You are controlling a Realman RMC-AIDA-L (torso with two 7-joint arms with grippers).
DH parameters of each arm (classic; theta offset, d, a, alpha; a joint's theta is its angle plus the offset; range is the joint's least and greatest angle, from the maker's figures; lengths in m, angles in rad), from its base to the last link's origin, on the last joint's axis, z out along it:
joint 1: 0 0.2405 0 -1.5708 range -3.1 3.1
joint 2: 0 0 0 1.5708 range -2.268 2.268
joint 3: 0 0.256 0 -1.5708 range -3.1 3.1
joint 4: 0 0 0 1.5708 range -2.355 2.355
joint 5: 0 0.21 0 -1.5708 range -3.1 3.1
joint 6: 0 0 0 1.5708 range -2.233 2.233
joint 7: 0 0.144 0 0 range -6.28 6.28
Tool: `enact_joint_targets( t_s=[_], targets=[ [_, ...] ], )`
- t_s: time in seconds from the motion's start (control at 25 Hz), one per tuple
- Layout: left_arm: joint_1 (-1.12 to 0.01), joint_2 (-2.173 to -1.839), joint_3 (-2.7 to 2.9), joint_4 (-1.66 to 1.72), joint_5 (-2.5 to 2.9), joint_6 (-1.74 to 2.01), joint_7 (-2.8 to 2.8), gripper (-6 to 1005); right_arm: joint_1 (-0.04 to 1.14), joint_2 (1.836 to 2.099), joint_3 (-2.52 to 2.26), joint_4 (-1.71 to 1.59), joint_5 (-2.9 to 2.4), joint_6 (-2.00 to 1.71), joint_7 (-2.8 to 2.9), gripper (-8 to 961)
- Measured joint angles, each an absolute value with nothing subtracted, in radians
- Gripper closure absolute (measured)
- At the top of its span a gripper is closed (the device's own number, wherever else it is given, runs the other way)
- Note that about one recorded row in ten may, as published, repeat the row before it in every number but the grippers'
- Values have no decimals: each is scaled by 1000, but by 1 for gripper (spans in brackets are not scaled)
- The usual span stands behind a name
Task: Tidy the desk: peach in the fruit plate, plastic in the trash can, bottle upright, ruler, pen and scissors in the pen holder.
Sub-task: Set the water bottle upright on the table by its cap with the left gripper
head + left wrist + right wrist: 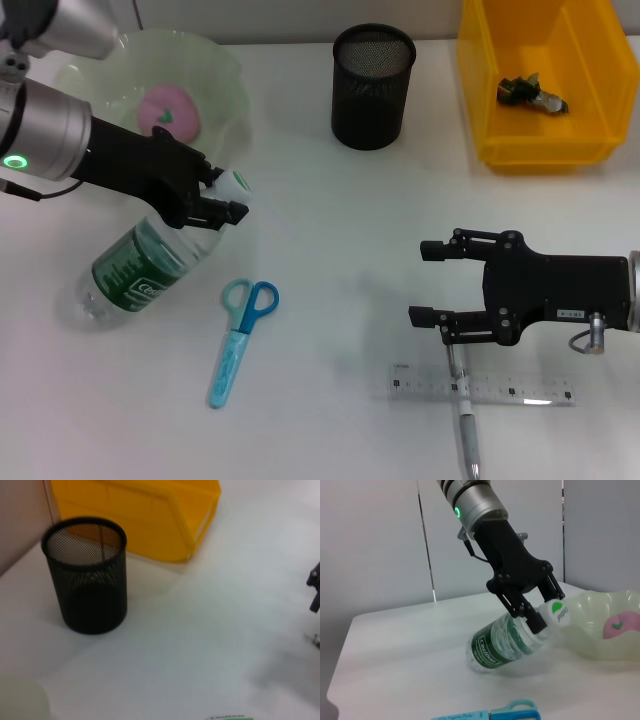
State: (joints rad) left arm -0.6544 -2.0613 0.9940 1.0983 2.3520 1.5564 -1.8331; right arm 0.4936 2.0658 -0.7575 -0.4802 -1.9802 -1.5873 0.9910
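The left gripper [222, 200] is clamped on the neck of the clear plastic bottle with a green label [140, 267], just below its white cap [555, 613]; the bottle is tilted, its base resting on the white table [340, 230] and its neck lifted toward the pale green translucent fruit plate [225, 70], which holds the pink peach [170, 110]. The right gripper [430, 283] hovers with its jaws spread wide and holding nothing, just above the near end of the clear plastic ruler [485, 385], which lies flat with the silver pen [465, 425] crossing it. The blue-handled scissors in a light blue sheath [240, 335] lie on the table near the bottle's base. The black mesh pen holder [372, 85] stands upright toward the far side, beside the yellow plastic bin [545, 80], which has a crumpled dark piece of plastic [530, 93] lying inside it.
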Motion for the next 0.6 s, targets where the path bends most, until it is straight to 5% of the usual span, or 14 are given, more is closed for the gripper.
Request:
enact_joint_targets(
  t_s=[0.6],
  targets=[
    [-592,-2042,825,1122,2233,1621,-1754,554,497,2066,-757,-484,-1980,-1591,1001,163]
  ],
)
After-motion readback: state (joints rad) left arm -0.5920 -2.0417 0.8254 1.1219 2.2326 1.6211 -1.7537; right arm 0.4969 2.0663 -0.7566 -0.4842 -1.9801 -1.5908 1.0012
